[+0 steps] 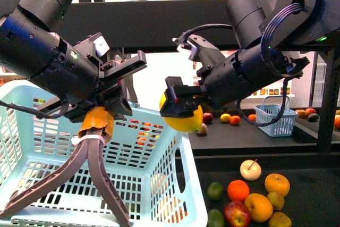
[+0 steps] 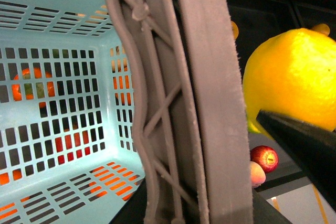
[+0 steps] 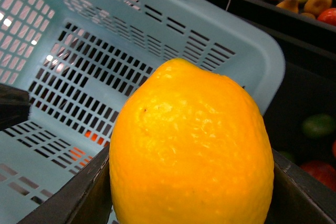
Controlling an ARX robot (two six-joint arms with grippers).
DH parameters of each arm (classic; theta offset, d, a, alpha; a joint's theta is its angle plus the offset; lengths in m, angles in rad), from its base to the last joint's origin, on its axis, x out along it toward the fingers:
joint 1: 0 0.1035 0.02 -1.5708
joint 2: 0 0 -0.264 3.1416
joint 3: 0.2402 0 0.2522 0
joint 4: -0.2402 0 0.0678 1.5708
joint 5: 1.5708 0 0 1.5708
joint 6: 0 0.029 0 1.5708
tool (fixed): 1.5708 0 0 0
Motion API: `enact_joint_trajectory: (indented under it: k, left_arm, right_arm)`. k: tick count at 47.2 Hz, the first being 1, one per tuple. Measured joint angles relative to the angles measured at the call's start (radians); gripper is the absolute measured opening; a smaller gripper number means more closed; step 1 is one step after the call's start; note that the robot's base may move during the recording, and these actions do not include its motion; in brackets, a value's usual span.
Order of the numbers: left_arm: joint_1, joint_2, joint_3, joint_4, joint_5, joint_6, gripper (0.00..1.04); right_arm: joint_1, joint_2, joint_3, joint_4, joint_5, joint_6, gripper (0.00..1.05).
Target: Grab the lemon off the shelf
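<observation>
Item: small dimpled bright-yellow lemon [image 1: 187,124], clamped in your right hand [image 1: 179,106], off the black metal shelf [image 1: 159,25], near the pale-blue slotted plastic basket's rim [image 1: 154,114]. Left hand [image 1: 101,120]: closed on the grey basket handle [image 1: 106,184]. Step, seemingly: pick done. Next, likely: lower into basket, release.

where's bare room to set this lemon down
The blue basket's slotted floor, beside the lemon in the right gripper, is bare; the grey handle held by the left gripper crosses it. On the shelf tray a dark strip between basket wall and green fruit is free. The fruit pile right of it is crowded.
</observation>
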Motion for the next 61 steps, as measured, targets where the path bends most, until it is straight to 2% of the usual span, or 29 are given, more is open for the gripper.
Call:
enact_joint_trajectory:
  k: [12,19,29,37,50,55,61]
  left_arm:
    - [0.000,0.000,0.000,0.000,0.000,0.000,0.16]
    - [0.000,0.000,0.000,0.000,0.000,0.000,0.16]
    - [0.000,0.000,0.000,0.000,-0.001,0.000,0.16]
    - [0.000,0.000,0.000,0.000,-0.005,0.002,0.16]
    - [0.000,0.000,0.000,0.000,0.003,0.001,0.16]
    - [-0.001,0.000,0.000,0.000,0.005,0.000,0.16]
    - [-0.001,0.000,0.000,0.000,0.001,0.001,0.16]
  right_arm:
    - [0.066,0.004,-0.020,-0.013,0.037,-0.003,0.71]
    - [0.070,0.013,-0.020,0.006,0.031,0.000,0.98]
    - [0.034,0.013,-0.020,0.050,0.043,0.034,0.97]
    - [-0.070,-0.027,-0.065,0.145,0.072,0.061,0.97]
    - [-0.299,-0.129,-0.238,0.299,0.084,0.077,0.97]
    - [-0.361,-0.119,-0.310,0.349,0.092,0.050,0.97]
    - [-0.389,-0.086,-0.363,0.394,0.093,0.017,0.97]
